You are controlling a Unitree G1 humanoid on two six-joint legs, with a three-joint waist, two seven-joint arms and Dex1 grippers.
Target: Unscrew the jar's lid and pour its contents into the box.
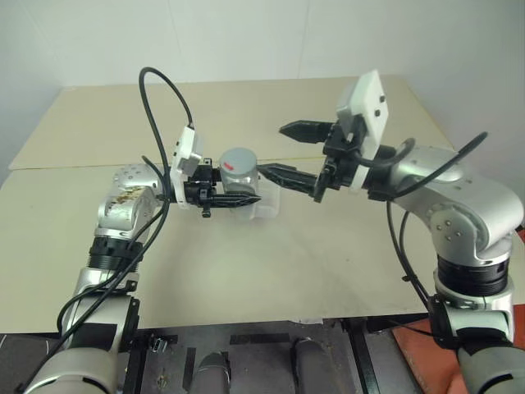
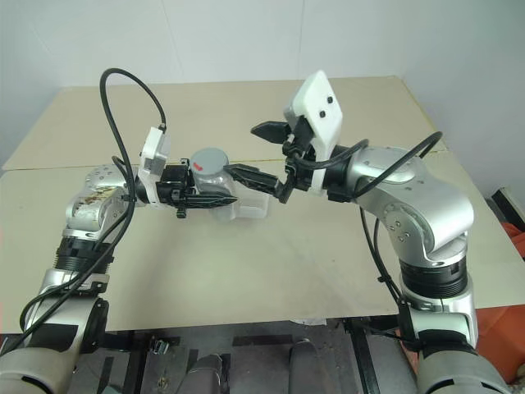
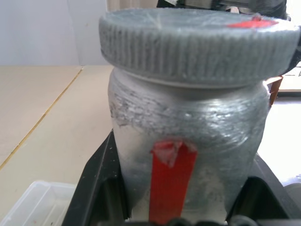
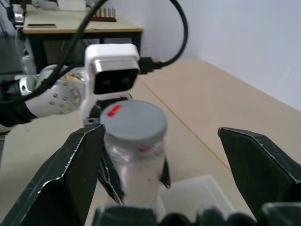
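Here the unscrewing has not begun: the lid [image 1: 238,158] sits fully on the jar [image 1: 239,187], red mark up. Going near to far, the table's [image 1: 271,279] near edge runs just beyond the robot, and a broad bare stretch of tabletop lies between that edge and the work. Above mid-table the left gripper [image 1: 234,197] is clamped on the jar's body below the lid, holding it upright off the surface. The box [image 1: 264,205] rests on the table just behind and below the jar, to its right, open and seemingly empty. The right gripper [image 1: 287,151] hangs level just right of the lid, its 2 fingers spread wide and not touching it.

I judge the next move calls for the right gripper to slide left until the fingers straddle the lid's ribbed rim, close, then twist. Room is ample on the far side; the table's far edge lies well clear of both arms.
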